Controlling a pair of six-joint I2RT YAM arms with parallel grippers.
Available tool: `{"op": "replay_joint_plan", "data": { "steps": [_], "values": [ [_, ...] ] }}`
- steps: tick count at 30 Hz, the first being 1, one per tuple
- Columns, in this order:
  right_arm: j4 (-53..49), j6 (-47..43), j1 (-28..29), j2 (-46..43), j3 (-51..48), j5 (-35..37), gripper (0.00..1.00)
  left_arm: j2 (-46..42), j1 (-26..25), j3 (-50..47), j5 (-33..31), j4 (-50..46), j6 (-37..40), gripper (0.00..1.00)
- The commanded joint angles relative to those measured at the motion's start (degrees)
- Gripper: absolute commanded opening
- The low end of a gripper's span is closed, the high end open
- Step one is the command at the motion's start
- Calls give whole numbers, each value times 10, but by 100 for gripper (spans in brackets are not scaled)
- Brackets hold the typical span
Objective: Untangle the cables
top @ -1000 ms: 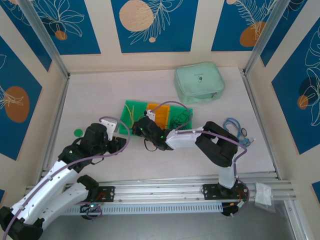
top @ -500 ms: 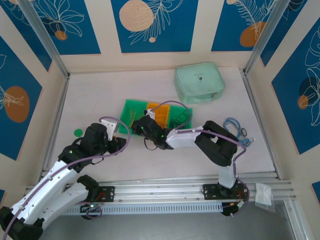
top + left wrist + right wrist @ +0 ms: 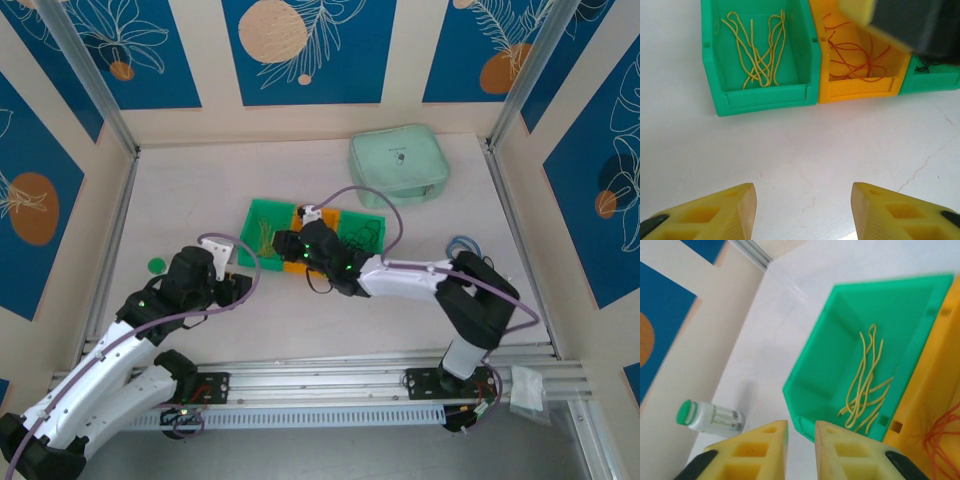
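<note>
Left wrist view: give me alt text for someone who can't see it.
A green bin holding pale yellow cables sits beside an orange bin holding orange cables on a white table. Nearer the camera, the left gripper hangs open over bare tabletop.

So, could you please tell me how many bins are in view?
3, side by side: a green bin with yellow cables, an orange bin with orange cables, and a second green bin, partly hidden.

Tabletop under me white, faintly cracked, evenly lit. Walls cream with blue panels, orange discs, leaf prints.
</note>
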Motion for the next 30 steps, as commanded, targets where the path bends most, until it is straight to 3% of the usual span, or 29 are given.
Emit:
{"op": "replay_joint_plan", "data": {
  "steps": [1,10,18,25,30],
  "values": [
    [-47,-92,-10,-67,-23,19,28,-4,-4,14,-11,10,2,53],
    [-186,-123,-131,-322,-128,22,39,-12,-3,5,-22,60,4,58],
    [-365,-179,-268,-541,-173,67,47,-31,-3,-35,-134,135,14,76],
    [-448,-206,-366,-593,-171,21,50,-31,-1,-79,-253,226,46,99],
    [-439,-200,-406,-578,-181,-39,50,-2,7,-83,-298,293,102,99]
  ]
}}
